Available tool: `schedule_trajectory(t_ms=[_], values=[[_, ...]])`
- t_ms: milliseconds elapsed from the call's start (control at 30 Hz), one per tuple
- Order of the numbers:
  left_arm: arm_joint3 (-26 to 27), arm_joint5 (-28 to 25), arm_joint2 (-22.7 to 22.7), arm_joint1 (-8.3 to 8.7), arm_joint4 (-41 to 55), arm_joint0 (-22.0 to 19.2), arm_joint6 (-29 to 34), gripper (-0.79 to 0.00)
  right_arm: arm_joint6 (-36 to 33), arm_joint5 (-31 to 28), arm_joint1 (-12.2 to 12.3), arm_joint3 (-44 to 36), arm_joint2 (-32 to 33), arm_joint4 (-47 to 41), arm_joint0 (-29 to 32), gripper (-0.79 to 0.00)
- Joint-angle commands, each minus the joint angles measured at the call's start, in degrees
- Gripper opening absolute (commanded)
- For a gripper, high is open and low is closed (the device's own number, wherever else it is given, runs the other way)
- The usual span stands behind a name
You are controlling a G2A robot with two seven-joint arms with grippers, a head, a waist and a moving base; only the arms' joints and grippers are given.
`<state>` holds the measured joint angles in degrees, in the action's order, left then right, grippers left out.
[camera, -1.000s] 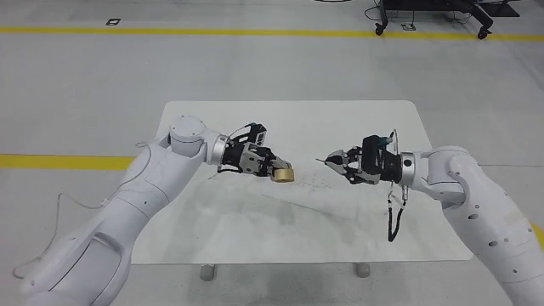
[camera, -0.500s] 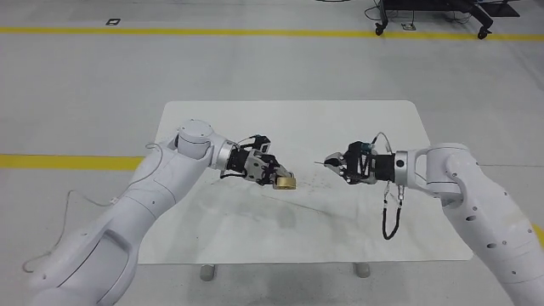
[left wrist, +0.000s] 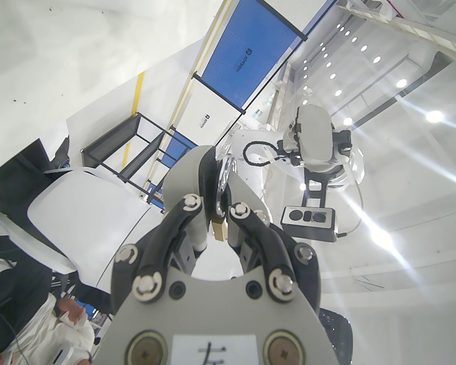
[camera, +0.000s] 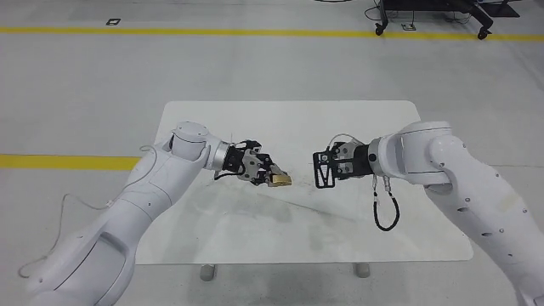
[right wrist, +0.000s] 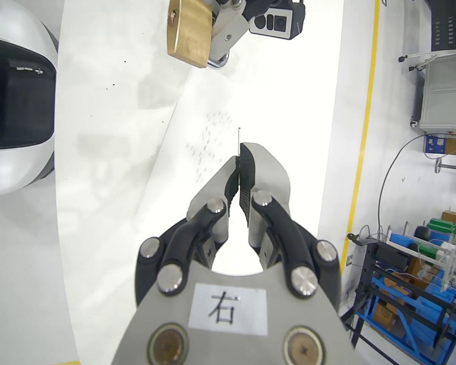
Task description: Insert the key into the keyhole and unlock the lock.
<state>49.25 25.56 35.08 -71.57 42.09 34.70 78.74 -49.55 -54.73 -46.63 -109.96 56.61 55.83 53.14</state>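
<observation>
Nearest us, the right gripper [right wrist: 238, 159] has rolled its wrist over within the last 1 s. Its jaws are pressed together on the key [right wrist: 239, 139], whose thin blade pokes out edge-on. Farther off, above the table [right wrist: 288, 115], the lock [right wrist: 188, 26] hangs with its keyhole [right wrist: 171, 14] turned toward us. The left gripper [right wrist: 217, 49] is clamped on the lock and has barely shifted. We judge the key is now oriented, but the keyhole sits off the blade's line, so insertion has not begun.

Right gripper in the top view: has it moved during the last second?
Yes. The right gripper has shifted toward the middle of the table, away from its edge on that arm's side, closer to the lock.
</observation>
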Motion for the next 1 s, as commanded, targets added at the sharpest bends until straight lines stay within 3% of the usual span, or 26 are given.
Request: schedule_trajectory(t_ms=[0, 133, 400, 567, 967], values=[[-0.14, -0.01, -0.07, 0.17, 0.11, -0.11, 0.0, -0.785, 0.14, -0.15, 0.01, 0.02, 0.22, -0.02, 0.11, -0.785], [-0.12, 0.25, -0.41, 0.36, 0.41, -0.27, -0.26, -0.785, 0.15, 0.06, 0.01, -0.03, 0.18, 0.25, 0.2, -0.785], [-0.63, 1.47, -0.77, 0.17, 0.47, -0.93, -1.49, -0.785, -1.76, 1.75, 0.45, -7.84, -4.9, 7.69, -2.78, -0.785], [-1.5, 1.83, -0.28, 0.22, -0.61, -1.31, -2.99, -0.785, -5.13, 5.12, 0.35, -8.66, -14.64, 9.95, -8.54, -0.785], [-0.02, 3.47, 0.84, 0.6, -2.69, -0.74, -5.31, -0.785, -15.03, 15.02, -2.76, -8.82, -33.18, 0.6, -24.26, -0.785]])
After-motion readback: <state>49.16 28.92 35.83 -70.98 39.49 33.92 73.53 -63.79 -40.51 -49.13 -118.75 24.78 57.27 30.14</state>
